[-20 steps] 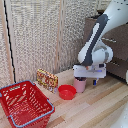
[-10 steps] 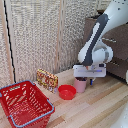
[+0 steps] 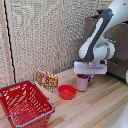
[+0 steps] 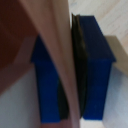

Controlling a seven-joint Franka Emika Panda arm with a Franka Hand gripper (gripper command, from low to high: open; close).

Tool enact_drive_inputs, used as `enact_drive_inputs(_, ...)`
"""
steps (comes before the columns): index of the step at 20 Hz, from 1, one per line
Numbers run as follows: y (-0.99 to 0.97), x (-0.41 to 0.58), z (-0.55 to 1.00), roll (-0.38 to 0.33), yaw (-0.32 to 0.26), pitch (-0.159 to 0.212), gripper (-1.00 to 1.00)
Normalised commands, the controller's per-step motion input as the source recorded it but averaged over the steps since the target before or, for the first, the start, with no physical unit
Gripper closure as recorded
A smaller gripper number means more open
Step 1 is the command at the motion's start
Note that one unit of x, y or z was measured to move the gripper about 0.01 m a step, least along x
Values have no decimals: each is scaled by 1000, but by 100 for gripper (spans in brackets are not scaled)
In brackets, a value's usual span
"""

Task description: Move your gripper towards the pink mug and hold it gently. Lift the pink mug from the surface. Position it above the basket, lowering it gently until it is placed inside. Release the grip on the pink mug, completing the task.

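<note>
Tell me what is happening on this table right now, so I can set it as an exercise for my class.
A white robot arm has its gripper down on the pink mug, which stands on the wooden table. In the wrist view, the two blue fingers are pressed on either side of the mug's thin wall, so the grip looks made. Whether the mug has left the surface cannot be told. A small red bowl sits beside the mug, and the red basket waits at the exterior view's left, with no mug in it.

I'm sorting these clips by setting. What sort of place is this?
Probably an indoor room set up for robot trials: a wooden floor or tabletop, pale woven screens behind, dark wooden drawers, and props such as a red shopping basket.
</note>
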Motion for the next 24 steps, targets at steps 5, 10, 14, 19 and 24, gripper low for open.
enact_drive_inputs(5, -123, 332, 878, 0, 62, -30, 100)
enact_drive_inputs(10, -29, 471, 838, -1, 99, -40, 100)
enact_drive_inputs(14, 194, 584, 735, -23, 105, -2, 100)
enact_drive_inputs(19, 427, 629, 641, -64, 73, 4, 100)
enact_drive_inputs(24, 552, 670, 523, -102, 32, 0, 100)
